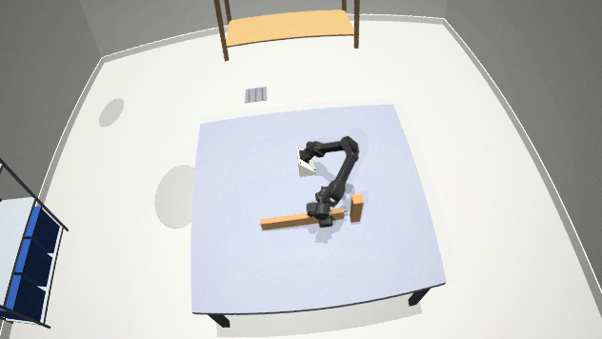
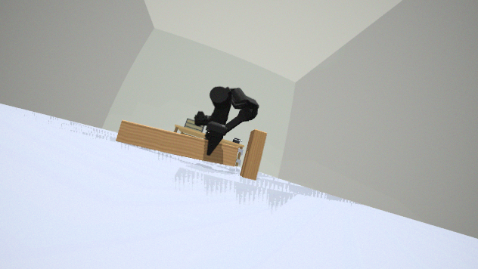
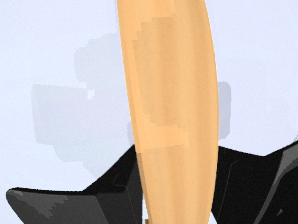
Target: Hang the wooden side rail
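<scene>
A black gripper (image 1: 325, 218) (image 2: 209, 153) (image 3: 161, 147) is clamped across the wooden side rail (image 1: 286, 220) (image 2: 162, 143) (image 3: 172, 100), whose hooks (image 1: 347, 210) (image 2: 239, 156) point right at the upright headboard post (image 1: 356, 209) (image 2: 254, 155); seating them probably calls for keeping the rail square to the post, bringing the hooks in above the pins, then lowering gently. The rail runs between the fingers, its hooked end just to their right and its longer part stretching left across the table (image 1: 248, 267) (image 2: 151, 211) (image 3: 260, 40).

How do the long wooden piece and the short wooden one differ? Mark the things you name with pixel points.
The rail (image 1: 286, 221) (image 2: 162, 143) (image 3: 172, 100) is long and lies lengthwise; the post (image 1: 356, 209) (image 2: 254, 155) is short and stands upright. The rail is gripped, while the post is untouched by the gripper (image 1: 325, 220) (image 2: 209, 151). Both are orange-brown wood.
</scene>
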Robot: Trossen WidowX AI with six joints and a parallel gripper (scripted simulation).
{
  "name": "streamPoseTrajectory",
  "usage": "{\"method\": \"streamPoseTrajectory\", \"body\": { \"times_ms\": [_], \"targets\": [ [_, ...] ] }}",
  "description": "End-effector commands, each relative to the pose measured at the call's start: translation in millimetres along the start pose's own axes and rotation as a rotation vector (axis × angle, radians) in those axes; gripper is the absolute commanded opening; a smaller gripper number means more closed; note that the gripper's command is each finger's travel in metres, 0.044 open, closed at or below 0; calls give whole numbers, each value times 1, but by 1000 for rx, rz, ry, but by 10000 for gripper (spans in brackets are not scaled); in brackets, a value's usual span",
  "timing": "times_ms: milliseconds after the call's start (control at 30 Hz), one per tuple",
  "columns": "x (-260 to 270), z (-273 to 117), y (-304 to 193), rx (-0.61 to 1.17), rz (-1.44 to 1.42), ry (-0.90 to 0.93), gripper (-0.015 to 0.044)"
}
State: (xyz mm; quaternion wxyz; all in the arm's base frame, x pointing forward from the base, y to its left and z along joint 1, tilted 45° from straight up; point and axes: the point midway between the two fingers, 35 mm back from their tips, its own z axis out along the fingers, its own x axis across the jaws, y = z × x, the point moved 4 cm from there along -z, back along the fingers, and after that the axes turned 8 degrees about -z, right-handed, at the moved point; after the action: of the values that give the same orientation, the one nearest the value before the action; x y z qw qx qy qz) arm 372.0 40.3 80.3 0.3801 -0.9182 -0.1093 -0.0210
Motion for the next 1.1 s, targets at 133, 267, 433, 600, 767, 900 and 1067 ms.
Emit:
{"method": "streamPoseTrajectory", "body": {
  "times_ms": [133,267,433,600,767,900,1067],
  "targets": [
    [1,-4,-2,-1,1,9,0],
    [1,-4,-2,-1,1,9,0],
    [1,-3,-3,-1,1,9,0],
    [2,-3,-3,-1,1,9,0],
    [2,-3,-4,-1,1,9,0],
    [2,-3,-4,-1,1,9,0],
    [2,-3,-5,-1,1,9,0]
  ]
}}
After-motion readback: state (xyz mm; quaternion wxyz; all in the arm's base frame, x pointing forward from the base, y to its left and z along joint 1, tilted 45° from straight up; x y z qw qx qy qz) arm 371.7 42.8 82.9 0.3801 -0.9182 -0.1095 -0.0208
